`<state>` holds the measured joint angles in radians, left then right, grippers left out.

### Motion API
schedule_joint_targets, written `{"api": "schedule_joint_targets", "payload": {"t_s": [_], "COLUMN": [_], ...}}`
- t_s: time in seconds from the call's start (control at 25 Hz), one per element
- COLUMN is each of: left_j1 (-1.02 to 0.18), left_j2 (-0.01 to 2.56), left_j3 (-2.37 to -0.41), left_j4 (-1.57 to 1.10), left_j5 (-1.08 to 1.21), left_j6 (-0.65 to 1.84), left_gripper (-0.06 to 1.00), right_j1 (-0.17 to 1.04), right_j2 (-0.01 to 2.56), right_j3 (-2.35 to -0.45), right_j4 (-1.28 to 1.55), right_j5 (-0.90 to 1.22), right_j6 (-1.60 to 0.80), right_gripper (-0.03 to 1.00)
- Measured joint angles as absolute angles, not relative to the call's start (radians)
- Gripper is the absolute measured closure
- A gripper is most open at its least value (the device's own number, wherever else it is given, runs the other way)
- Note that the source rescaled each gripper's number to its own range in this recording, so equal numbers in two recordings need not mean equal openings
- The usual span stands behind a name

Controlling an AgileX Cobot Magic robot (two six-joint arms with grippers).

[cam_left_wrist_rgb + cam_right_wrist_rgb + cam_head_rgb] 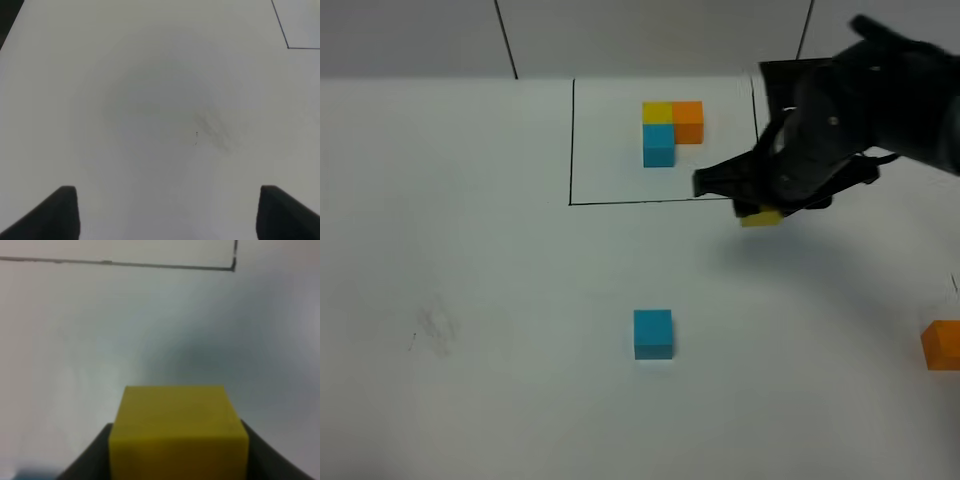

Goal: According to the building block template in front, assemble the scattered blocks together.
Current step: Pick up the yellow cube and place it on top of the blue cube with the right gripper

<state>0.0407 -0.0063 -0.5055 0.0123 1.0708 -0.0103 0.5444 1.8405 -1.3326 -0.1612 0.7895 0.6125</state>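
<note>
The template (671, 130) is a yellow, an orange and a blue cube joined in an L inside a black drawn rectangle at the back. My right gripper (761, 214) is shut on the loose yellow cube (761, 217) and holds it above the table, just outside the rectangle's front right corner. The right wrist view shows the yellow cube (178, 432) clamped between the jaws. The loose light blue cube (653, 334) sits in the middle front. The loose orange cube (943, 344) sits at the right edge. My left gripper (165, 212) is open and empty over bare table.
The white table (470, 300) carries a faint grey smudge (435, 328) at the left, which also shows in the left wrist view (220, 131). A corner of the black rectangle line (289, 47) is in the left wrist view.
</note>
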Motion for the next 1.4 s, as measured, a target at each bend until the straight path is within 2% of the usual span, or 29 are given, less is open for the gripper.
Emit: {"api": "schedule_joint_targets", "payload": {"t_s": [0.2, 0.4, 0.8, 1.4], "left_j1": [0.041, 0.041, 0.041, 0.041], "left_j2": [-0.006, -0.006, -0.006, -0.006], "left_j3": [-0.506, -0.506, -0.506, -0.506], "left_j4": [0.012, 0.012, 0.012, 0.012], "left_j5": [1.071, 1.071, 1.071, 1.071], "left_j6": [-0.010, -0.010, -0.010, -0.010], "left_gripper": [0.40, 0.40, 0.40, 0.40], "right_j1": [0.682, 0.734, 0.825, 0.839], "right_j2": [1.982, 2.089, 2.126, 2.178], "right_j3": [-1.516, -1.634, -1.646, -1.647], "right_j4": [-0.222, -0.223, -0.228, -0.211], "right_j5": [0.909, 1.039, 1.048, 1.009], "right_j6": [0.817, 0.924, 0.931, 0.956], "right_gripper": [0.95, 0.95, 0.95, 0.95]}}
